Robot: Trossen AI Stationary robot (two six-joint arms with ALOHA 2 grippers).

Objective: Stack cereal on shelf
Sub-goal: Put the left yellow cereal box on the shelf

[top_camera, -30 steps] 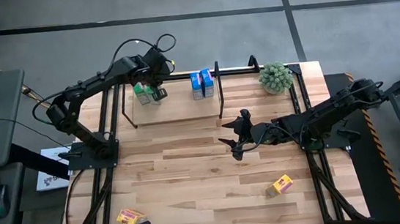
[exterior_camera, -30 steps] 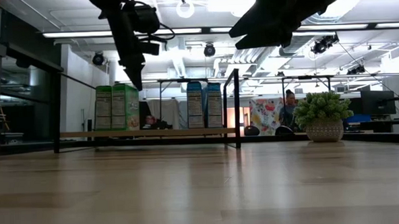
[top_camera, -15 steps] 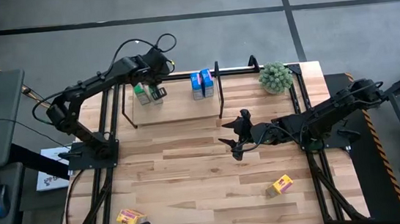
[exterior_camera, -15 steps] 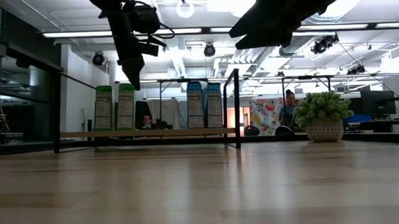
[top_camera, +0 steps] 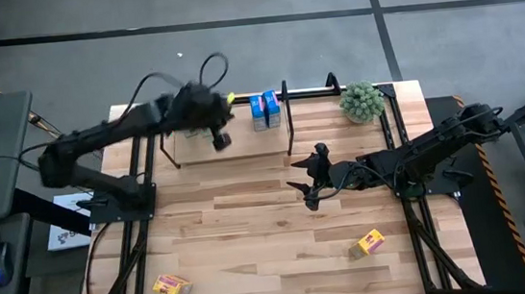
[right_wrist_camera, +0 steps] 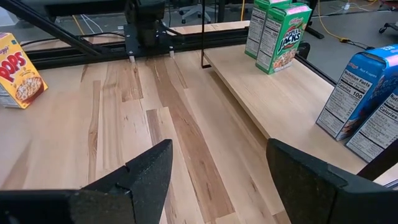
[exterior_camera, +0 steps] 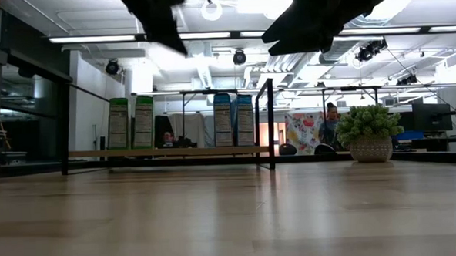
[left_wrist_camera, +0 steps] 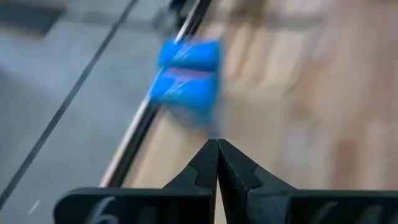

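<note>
Two green cereal boxes (exterior_camera: 130,123) and two blue cereal boxes (exterior_camera: 234,120) stand upright on the shelf's wooden board (exterior_camera: 167,152). From above, the blue boxes (top_camera: 265,110) show, but the blurred left arm covers the green ones. Two yellow-orange boxes lie flat on the table, one (top_camera: 369,243) near right and one (top_camera: 171,287) near left. My left gripper (top_camera: 220,139) is shut and hovers over the shelf board, between the green and blue boxes (left_wrist_camera: 186,71). My right gripper (top_camera: 304,194) is open and hangs above the table's middle, holding nothing.
A round green plant (top_camera: 361,101) in a pot stands at the far right corner, beside the shelf's black end tube (exterior_camera: 271,122). Bare plank table (top_camera: 252,235) spreads between the shelf and the yellow boxes. A person (exterior_camera: 331,116) sits in the room behind.
My left gripper has left the spot over the green boxes. It has risen and swung toward the table's right and near edge, out over the shelf board. The nearer green box now stands slightly apart from its neighbour. My right arm has kept still.
</note>
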